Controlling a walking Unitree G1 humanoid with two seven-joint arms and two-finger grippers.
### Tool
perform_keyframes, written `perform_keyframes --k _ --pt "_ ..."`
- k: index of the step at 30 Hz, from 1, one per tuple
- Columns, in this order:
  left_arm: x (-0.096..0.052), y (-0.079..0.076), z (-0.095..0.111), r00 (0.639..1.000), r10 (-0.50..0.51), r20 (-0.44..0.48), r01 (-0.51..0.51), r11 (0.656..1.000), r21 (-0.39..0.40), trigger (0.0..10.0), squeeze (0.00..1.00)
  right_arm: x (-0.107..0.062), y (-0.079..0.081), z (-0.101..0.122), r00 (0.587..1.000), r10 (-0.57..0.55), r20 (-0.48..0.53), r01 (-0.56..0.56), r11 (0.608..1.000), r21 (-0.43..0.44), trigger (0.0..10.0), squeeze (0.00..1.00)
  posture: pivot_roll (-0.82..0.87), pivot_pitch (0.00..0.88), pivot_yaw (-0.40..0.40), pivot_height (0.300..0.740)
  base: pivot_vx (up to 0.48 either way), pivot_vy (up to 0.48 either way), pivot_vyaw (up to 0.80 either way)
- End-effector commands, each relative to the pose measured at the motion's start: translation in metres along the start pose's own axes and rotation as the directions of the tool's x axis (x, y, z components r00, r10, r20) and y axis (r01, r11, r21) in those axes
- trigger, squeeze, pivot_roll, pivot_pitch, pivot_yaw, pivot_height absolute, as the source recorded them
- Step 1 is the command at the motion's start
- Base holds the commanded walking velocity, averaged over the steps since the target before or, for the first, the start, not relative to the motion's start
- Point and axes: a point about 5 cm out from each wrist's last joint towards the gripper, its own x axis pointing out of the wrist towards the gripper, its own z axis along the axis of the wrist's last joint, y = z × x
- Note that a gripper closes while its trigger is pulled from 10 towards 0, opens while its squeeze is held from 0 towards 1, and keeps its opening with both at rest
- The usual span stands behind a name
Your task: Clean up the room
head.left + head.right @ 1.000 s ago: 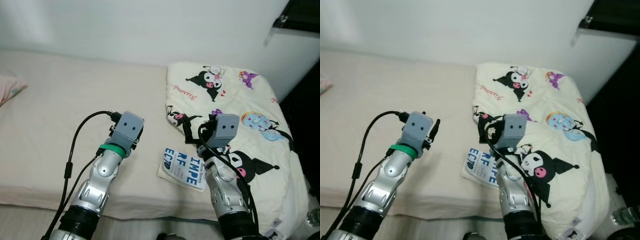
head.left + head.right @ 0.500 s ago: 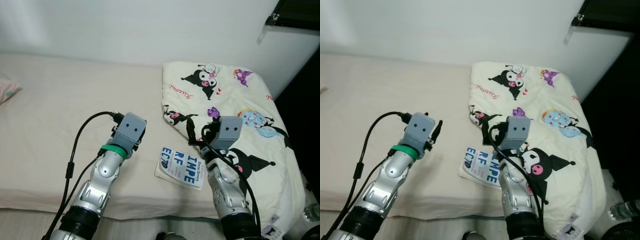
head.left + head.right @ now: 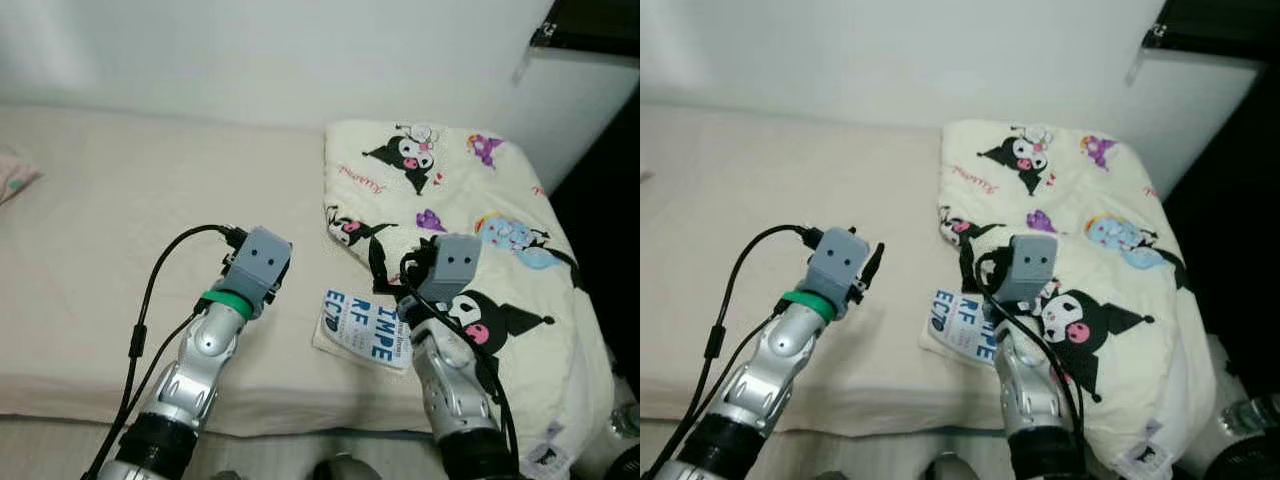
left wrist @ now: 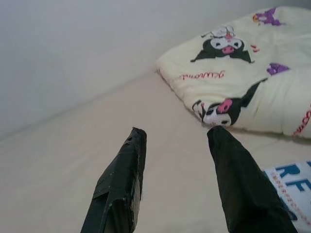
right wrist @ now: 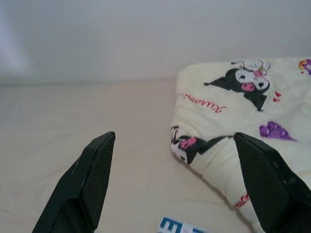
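Note:
A booklet with big blue letters (image 3: 366, 330) lies flat on the cream bed (image 3: 120, 220), close to its front edge. Right of it a folded cream blanket with black cartoon figures (image 3: 470, 210) covers the bed's right end. My left gripper (image 4: 177, 131) hovers open over the sheet just left of the booklet, whose corner (image 4: 291, 182) lies beside one finger. Above the booklet's far edge and the blanket's near corner, my right gripper (image 5: 175, 137) is open wide. Neither holds anything.
A white wall runs behind the bed. A pink pillow corner (image 3: 14, 178) pokes in at the far left. A black shelf (image 3: 590, 25) hangs at the top right above a dark gap beside the bed. A bottle (image 3: 1248, 412) stands on the floor at the lower right.
The camera has shifted slightly, so the whole scene has slid a little. Both arms keep the same pose over the bed, and the booklet and blanket have not moved.

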Motion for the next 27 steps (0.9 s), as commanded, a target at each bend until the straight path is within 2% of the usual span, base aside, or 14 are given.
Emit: perform_keyframes --k 1,13,14,16,17,18,19,22,23,25,26,27 --pt "-0.003 -0.003 -0.005 1.0 -0.014 -0.016 0.014 1.0 0.002 10.0 0.0 -0.005 -0.004 -0.009 0.999 -0.021 -0.041 0.022 1.0 0.012 10.0 0.0 -0.08 0.052 0.037 0.641 0.0 0.0 0.0" --pt "-0.004 -0.004 -0.005 1.0 -0.018 -0.019 0.018 1.0 0.003 10.0 0.0 -0.006 -0.003 -0.012 0.998 -0.024 -0.054 0.026 0.999 0.037 10.0 0.0 -0.07 0.059 0.041 0.616 0.0 0.0 0.0" --pt "-0.004 -0.004 -0.005 1.0 -0.02 -0.02 0.02 1.0 0.004 10.0 0.0 -0.006 -0.003 -0.014 0.997 -0.03 -0.064 0.035 0.996 0.078 10.0 0.0 -0.07 0.063 0.044 0.612 0.0 0.0 0.0" --pt "-0.004 -0.004 -0.005 1.0 -0.02 -0.02 0.02 1.0 0.004 10.0 0.0 -0.006 -0.003 -0.014 0.997 -0.03 -0.064 0.035 0.996 0.078 10.0 0.0 -0.07 0.063 0.044 0.612 0.0 0.0 0.0" --pt "-0.005 -0.003 -0.005 1.0 -0.023 -0.02 0.023 1.0 0.006 10.0 0.0 -0.005 -0.008 -0.021 0.992 -0.072 -0.108 0.095 0.97 0.223 10.0 0.0 -0.07 0.072 0.053 0.612 0.0 0.0 0.0" --pt "-0.005 -0.003 -0.005 1.0 -0.023 -0.02 0.023 1.0 0.006 10.0 0.0 -0.005 -0.008 -0.021 0.992 -0.072 -0.108 0.095 0.97 0.223 10.0 0.0 -0.07 0.072 0.053 0.612 0.0 0.0 0.0" --pt "-0.005 -0.003 -0.004 0.999 -0.028 -0.018 0.028 1.0 0.008 10.0 0.0 -0.004 -0.013 -0.031 0.978 -0.114 -0.174 0.178 0.892 0.416 10.0 0.0 -0.06 0.084 0.059 0.612 0.0 0.0 0.0" --pt "-0.005 -0.003 -0.004 0.999 -0.028 -0.018 0.028 1.0 0.008 10.0 0.0 -0.004 -0.013 -0.031 0.978 -0.114 -0.174 0.178 0.892 0.416 10.0 0.0 -0.06 0.084 0.059 0.612 0.0 0.0 0.0" --pt "-0.006 -0.004 -0.002 0.999 -0.038 -0.014 0.038 0.999 0.011 10.0 0.0 -0.005 -0.018 -0.046 0.959 -0.134 -0.249 0.259 0.768 0.586 10.0 0.0 -0.05 0.098 0.063 0.612 0.0 0.0 0.0" --pt "-0.006 -0.004 -0.002 0.999 -0.038 -0.014 0.038 0.999 0.011 10.0 0.0 -0.005 -0.018 -0.046 0.959 -0.134 -0.249 0.259 0.768 0.586 10.0 0.0 -0.05 0.098 0.063 0.612 0.0 0.0 0.0" --pt "-0.006 -0.005 0.0 0.999 -0.046 -0.009 0.046 0.999 0.014 10.0 0.0 -0.009 -0.02 -0.058 0.94 -0.142 -0.311 0.322 0.669 0.67 10.0 0.0 -0.05 0.108 0.063 0.612 0.0 0.0 0.0" --pt "-0.006 -0.005 0.001 0.999 -0.051 -0.006 0.051 0.999 0.017 10.0 0.0 -0.019 -0.027 -0.073 0.905 -0.164 -0.392 0.399 0.646 0.65 10.0 0.0 -0.04 0.124 0.067 0.612 0.0 0.0 0.0"
